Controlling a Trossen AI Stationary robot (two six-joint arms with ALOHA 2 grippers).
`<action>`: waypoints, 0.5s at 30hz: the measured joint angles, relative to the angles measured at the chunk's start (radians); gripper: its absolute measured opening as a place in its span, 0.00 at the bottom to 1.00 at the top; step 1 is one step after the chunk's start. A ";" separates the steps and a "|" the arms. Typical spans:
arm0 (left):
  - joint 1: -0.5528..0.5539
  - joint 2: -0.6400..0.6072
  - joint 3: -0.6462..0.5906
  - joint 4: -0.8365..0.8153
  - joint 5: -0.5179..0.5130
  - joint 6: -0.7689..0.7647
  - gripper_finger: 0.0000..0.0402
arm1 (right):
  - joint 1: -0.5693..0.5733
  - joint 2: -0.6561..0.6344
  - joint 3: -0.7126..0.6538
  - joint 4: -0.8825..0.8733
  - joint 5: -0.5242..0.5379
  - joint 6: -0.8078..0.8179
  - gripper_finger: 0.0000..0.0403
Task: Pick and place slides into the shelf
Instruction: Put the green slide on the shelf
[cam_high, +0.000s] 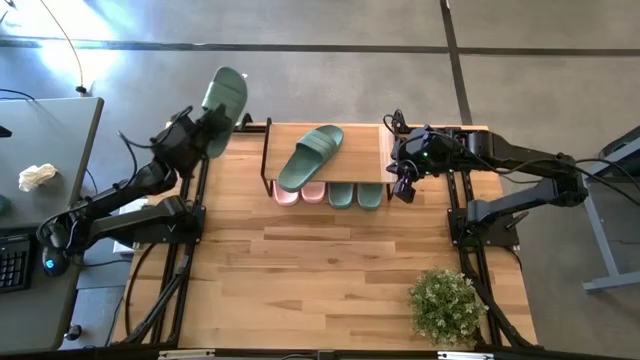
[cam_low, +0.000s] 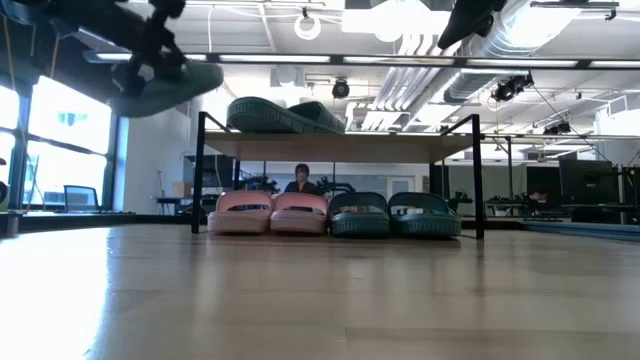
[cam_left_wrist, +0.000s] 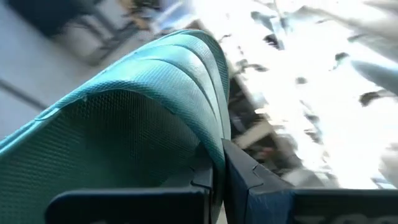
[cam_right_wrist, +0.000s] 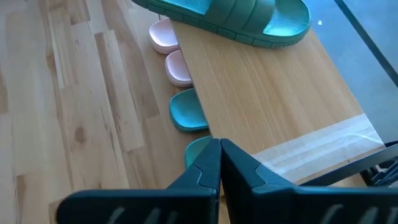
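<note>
You have five slides on the shelf (cam_high: 372, 160); your left gripper (cam_high: 203, 128) holds the last green slide (cam_high: 224, 98), your right gripper (cam_high: 403, 185) is closed empty.

Tabletop: pale wooden tabletop (cam_high: 330, 270) of jointed planks, visible grain, soft satin sheen.
Shelf: low rack with a light wooden plank top (cam_right_wrist: 273, 106), smooth and matt; thin black metal frame (cam_low: 200, 170).
Held slide: sage-green rubber slide sandal (cam_left_wrist: 124, 124), finely dimpled texture, ribbed strap, matt.
Top slide: sage-green rubber slide sandal (cam_high: 312, 155), smooth, dull.
Pink pair: pale pink rubber slides (cam_low: 270, 212), smooth.
Fingers: dark matt plastic-looking fingers (cam_right_wrist: 199, 177).
</note>
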 joint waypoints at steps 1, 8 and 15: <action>0.000 0.000 0.000 0.034 0.022 0.002 0.00 | 0.000 0.000 0.000 -0.003 0.000 0.004 0.00; 0.000 0.006 0.057 0.126 0.138 0.035 0.00 | 0.000 0.000 0.000 -0.021 0.001 0.033 0.00; 0.000 0.100 0.309 -0.056 0.256 0.099 0.00 | 0.000 0.000 0.000 -0.022 0.003 0.065 0.00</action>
